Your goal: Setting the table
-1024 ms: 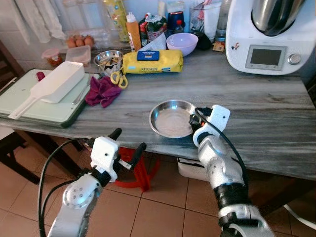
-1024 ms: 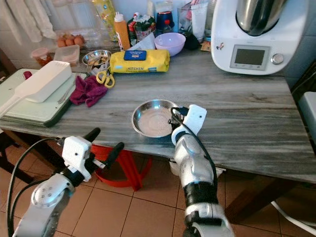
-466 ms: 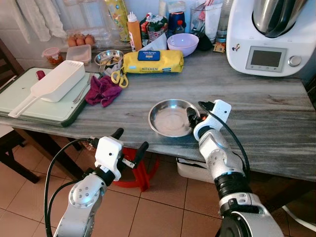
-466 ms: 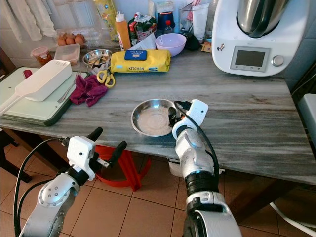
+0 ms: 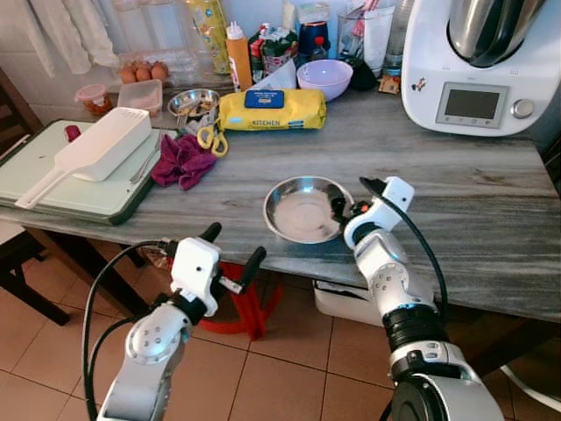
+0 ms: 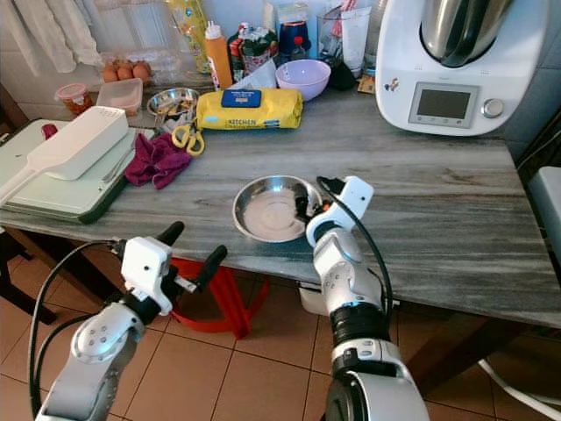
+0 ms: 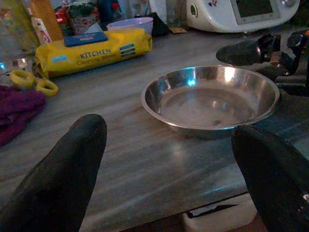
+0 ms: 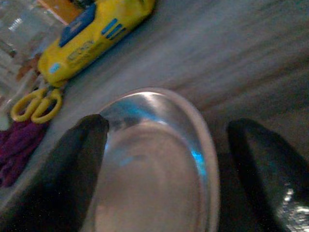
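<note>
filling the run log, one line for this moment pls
phase: reaching bowl | right gripper: open, straddling rim of steel bowl on table | left gripper: open, just off table edge

Steel bowl (image 5: 305, 210) sits near desk (image 5: 491, 202) front edge. Right end effector (image 5: 349, 207) at bowl's right rim, fingers straddling it. Left end effector (image 5: 231, 253) just off desk edge, fingers spread, over tiled floor (image 5: 289, 377).

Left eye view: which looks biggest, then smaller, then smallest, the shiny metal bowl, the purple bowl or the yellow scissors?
1. Shiny metal bowl, though nearer the camera.
2. Purple bowl.
3. Yellow scissors.
</note>
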Controlling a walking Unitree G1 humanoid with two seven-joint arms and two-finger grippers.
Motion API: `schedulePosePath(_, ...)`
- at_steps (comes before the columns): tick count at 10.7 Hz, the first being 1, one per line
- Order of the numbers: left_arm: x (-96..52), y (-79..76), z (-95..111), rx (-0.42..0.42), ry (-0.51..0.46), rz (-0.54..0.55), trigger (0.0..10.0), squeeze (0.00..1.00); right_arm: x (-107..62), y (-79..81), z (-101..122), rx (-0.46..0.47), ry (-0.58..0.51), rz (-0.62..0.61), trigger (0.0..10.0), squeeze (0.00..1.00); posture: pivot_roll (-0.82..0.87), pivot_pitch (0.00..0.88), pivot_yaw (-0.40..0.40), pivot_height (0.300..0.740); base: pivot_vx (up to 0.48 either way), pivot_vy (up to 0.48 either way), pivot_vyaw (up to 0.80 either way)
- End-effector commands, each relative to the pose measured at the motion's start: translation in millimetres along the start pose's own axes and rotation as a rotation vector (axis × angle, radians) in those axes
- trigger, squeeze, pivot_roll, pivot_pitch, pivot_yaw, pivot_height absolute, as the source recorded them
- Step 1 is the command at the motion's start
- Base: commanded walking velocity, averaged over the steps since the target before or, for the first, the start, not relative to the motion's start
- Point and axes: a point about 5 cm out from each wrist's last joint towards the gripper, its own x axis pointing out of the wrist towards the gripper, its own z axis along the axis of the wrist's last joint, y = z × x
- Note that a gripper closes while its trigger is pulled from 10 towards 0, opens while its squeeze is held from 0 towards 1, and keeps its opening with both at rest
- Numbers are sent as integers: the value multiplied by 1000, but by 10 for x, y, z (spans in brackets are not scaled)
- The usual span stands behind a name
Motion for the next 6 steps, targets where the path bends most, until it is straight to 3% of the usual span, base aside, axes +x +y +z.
schedulePosePath(1,4,30,4,3,-5,18,10000,0,-10,60,18,-25,-5,29,10000,1000,-56,71,53,740,0,0,0)
schedulePosePath(2,25,63,41,3,-18,80,10000,0,-89,68,169,-132,-99,43,10000,1000,-57,69,42,740,0,0,0)
schedulePosePath(4,39,108,-3,15,5,172,10000,0,-226,83,277,-258,-190,78,10000,1000,-59,68,38,740,0,0,0)
schedulePosePath(5,41,146,-20,12,15,220,10000,0,-335,71,316,-319,-235,88,10000,1000,-59,68,38,740,0,0,0)
schedulePosePath(6,44,237,-17,-10,10,298,10000,0,-549,47,371,-407,-285,94,10000,1000,-78,59,40,740,0,0,0)
